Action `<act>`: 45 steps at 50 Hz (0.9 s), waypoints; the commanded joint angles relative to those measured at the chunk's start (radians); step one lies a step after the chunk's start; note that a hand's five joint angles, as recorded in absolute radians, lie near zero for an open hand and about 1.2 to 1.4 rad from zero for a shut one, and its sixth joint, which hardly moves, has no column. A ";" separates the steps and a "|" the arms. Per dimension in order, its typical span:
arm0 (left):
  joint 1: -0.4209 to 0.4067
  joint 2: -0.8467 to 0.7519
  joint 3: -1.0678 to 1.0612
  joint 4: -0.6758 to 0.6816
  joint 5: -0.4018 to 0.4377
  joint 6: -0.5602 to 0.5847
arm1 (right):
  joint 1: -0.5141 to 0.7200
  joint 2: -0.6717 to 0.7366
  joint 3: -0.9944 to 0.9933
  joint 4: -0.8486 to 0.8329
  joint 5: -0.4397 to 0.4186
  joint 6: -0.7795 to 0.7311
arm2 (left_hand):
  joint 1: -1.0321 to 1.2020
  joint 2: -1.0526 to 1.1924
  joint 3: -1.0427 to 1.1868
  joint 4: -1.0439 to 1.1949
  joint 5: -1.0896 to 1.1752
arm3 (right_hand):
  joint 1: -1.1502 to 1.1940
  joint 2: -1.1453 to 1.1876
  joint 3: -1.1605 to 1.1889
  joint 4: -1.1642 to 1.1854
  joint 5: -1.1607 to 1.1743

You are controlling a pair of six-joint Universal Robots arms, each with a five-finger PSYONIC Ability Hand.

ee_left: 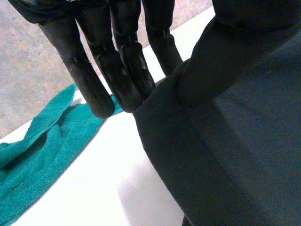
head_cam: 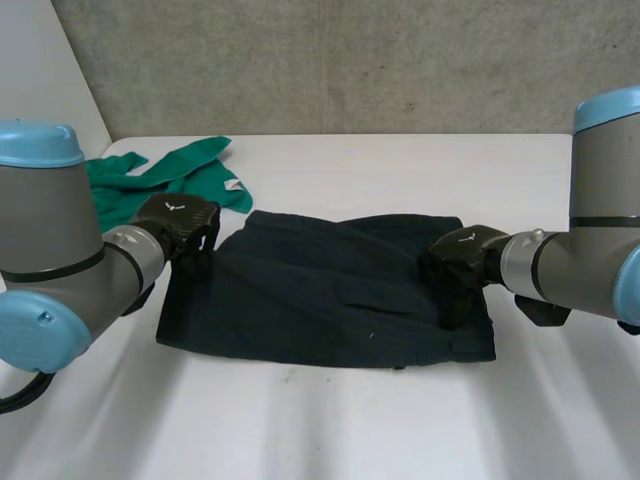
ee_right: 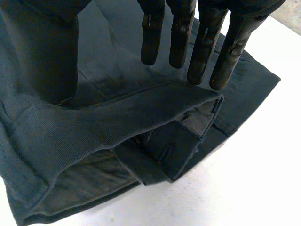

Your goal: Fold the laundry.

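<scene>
Dark garment [head_cam: 320, 300] touches left hand [head_cam: 180, 225], right hand [head_cam: 460, 262].

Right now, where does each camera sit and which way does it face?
Head view: behind the arms, looking down at dark shorts on the table; left hand, right hand and both arms show.
Left wrist view: on that wrist, looking along its hand at a shorts corner and green towel.
Right wrist view: on that wrist, along its hand at the waistband.
All share the shorts.
</scene>
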 commanded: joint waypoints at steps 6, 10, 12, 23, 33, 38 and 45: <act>0.000 0.002 -0.009 -0.001 -0.002 0.003 | -0.001 -0.008 -0.066 0.144 -0.063 -0.015 | 0.270 0.199 0.203 0.194 0.220 | 0.036 -0.021 -0.028 -0.015 -0.028; 0.000 0.008 -0.009 0.000 -0.002 0.003 | -0.016 -0.051 -0.091 0.150 -0.063 -0.007 | 0.270 0.199 0.203 0.194 0.220 | 0.027 -0.030 -0.037 -0.023 -0.037; 0.000 0.011 -0.008 0.000 -0.002 0.003 | -0.019 -0.084 -0.081 0.150 -0.063 -0.007 | 0.270 0.199 0.203 0.194 0.220 | 0.007 -0.050 -0.057 -0.044 -0.057; -0.002 0.014 -0.005 0.000 -0.001 0.003 | -0.009 -0.114 0.041 0.138 -0.065 -0.016 | 0.270 0.199 0.203 0.194 0.220 | -0.235 -0.293 -0.299 -0.286 -0.300; -0.002 0.022 -0.011 0.000 0.001 0.003 | -0.002 -0.104 0.211 -0.083 -0.031 -0.018 | 0.270 0.199 0.203 0.194 0.220 | -0.141 -0.199 -0.205 -0.192 -0.206; -0.002 0.005 -0.008 0.005 0.002 0.003 | 0.005 -0.074 0.218 -0.276 0.066 -0.020 | 0.270 0.199 0.203 0.194 0.220 | 0.986 0.929 0.922 0.936 0.922; 0.001 -0.087 0.113 0.135 -0.002 0.043 | 0.005 0.005 -0.017 -0.424 0.144 -0.061 | 0.270 0.199 0.203 0.194 0.220 | 0.986 0.929 0.922 0.936 0.922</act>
